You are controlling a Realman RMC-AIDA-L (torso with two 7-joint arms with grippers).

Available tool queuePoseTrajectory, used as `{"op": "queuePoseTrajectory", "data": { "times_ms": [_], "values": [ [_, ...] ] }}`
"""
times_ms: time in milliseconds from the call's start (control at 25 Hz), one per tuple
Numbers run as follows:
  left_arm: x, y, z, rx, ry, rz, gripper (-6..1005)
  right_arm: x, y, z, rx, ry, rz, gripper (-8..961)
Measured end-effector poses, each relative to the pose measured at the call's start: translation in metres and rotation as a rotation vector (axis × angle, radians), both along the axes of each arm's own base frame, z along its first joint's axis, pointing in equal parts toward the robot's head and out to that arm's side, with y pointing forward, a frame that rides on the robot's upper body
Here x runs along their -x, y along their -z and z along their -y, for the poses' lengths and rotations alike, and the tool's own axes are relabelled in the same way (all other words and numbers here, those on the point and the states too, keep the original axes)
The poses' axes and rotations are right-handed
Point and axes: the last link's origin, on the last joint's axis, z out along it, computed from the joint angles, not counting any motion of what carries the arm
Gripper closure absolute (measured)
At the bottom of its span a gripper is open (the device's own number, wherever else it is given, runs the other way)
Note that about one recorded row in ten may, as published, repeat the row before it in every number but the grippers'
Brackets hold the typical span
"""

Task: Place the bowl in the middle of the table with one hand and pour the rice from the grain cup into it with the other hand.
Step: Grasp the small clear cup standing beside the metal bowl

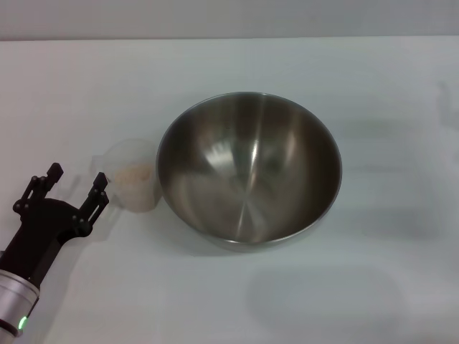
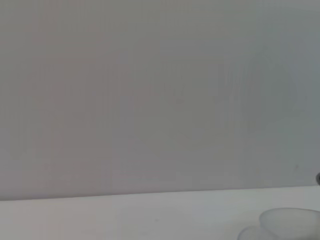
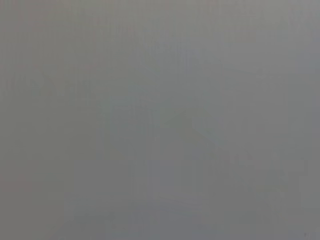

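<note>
Left tool [image 1: 77,185] spread, empty, near-left of grain cup [image 1: 134,180]; cup judged light, thin-walled, best gripped at side handle; right tool unseen.

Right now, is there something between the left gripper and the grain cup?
Nothing visible. The left gripper, jaws open, sits beside the grain cup, with only bare table between. The bowl lies beyond the cup.

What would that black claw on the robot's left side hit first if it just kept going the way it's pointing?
Probably nothing: the left gripper, fingers open, aims up the bare table. The grain cup with rice sits just to the right of that line, so a finger might graze it; depth is unclear.
</note>
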Motion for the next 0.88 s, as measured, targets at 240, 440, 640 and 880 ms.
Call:
{"op": "queuePoseTrajectory", "data": {
  "times_ms": [240,440,640,880],
  "values": [
    [0.002,-0.002,-0.009,-0.008,-0.016,-0.028,361,-0.002,0.001,0.003,0.0,0.006,-0.002,463],
    [0.002,-0.002,-0.015,-0.007,-0.02,-0.04,363,-0.002,0.003,0.004,0.005,0.007,-0.005,461],
    [0.0,-0.004,-0.021,-0.012,-0.014,-0.044,365,-0.001,0.005,0.003,0.009,0.005,-0.008,459],
    [-0.001,-0.003,-0.031,-0.007,-0.021,-0.055,368,0.001,0.006,0.003,0.011,0.0,-0.012,456]
  ]
}}
